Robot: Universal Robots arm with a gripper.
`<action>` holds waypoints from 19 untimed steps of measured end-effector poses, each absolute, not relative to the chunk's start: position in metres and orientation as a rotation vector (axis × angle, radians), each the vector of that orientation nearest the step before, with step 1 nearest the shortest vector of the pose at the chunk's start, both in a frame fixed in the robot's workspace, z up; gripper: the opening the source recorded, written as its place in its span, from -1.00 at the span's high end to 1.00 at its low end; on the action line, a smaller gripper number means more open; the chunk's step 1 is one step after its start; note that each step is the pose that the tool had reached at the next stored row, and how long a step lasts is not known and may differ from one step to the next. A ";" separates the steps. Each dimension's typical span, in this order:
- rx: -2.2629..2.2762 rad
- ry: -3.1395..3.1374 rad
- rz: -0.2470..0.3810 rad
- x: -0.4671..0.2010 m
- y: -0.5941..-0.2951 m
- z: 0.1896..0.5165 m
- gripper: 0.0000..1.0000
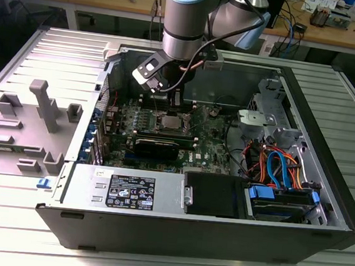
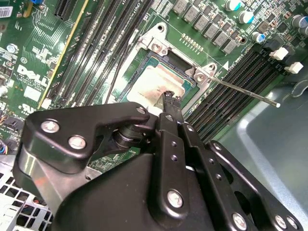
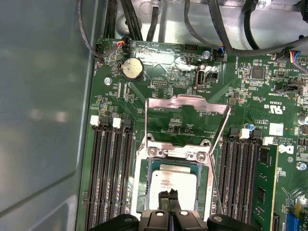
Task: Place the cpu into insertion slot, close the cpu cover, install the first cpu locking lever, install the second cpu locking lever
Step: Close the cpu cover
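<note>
Green motherboard (image 3: pixel 163 96), end effector (image 3: pixel 168 195) partly hiding cpu (image 3: pixel 179 179)

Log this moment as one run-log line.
cpu: lying in insertion slot | cpu cover: open, flipped back | locking lever: raised | gripper: shut, tips at cpu top

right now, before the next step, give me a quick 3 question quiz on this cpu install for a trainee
1. True or false: the cpu already lies in the insertion slot.
2. Pick one. The cpu cover is: A) shut over the cpu, B) swung open, away from the cpu, C) taken off entirely.
3. Fill in: the gripper has its fingertips together over the ____.
Key: 1 true; 2 B; 3 cpu.
</note>
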State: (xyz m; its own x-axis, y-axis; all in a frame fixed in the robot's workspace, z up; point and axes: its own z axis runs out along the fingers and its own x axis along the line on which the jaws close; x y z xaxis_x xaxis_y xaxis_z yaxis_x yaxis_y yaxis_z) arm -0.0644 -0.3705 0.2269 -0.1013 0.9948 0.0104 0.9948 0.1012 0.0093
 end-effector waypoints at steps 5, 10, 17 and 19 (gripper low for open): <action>-2.105 -2.330 -0.022 -0.064 -0.370 0.228 0.79; -2.104 -2.331 -0.022 -0.064 -0.370 0.235 0.79; -2.104 -2.331 -0.022 -0.059 -0.370 0.236 0.79; -2.103 -2.332 -0.022 -0.057 -0.370 0.236 0.79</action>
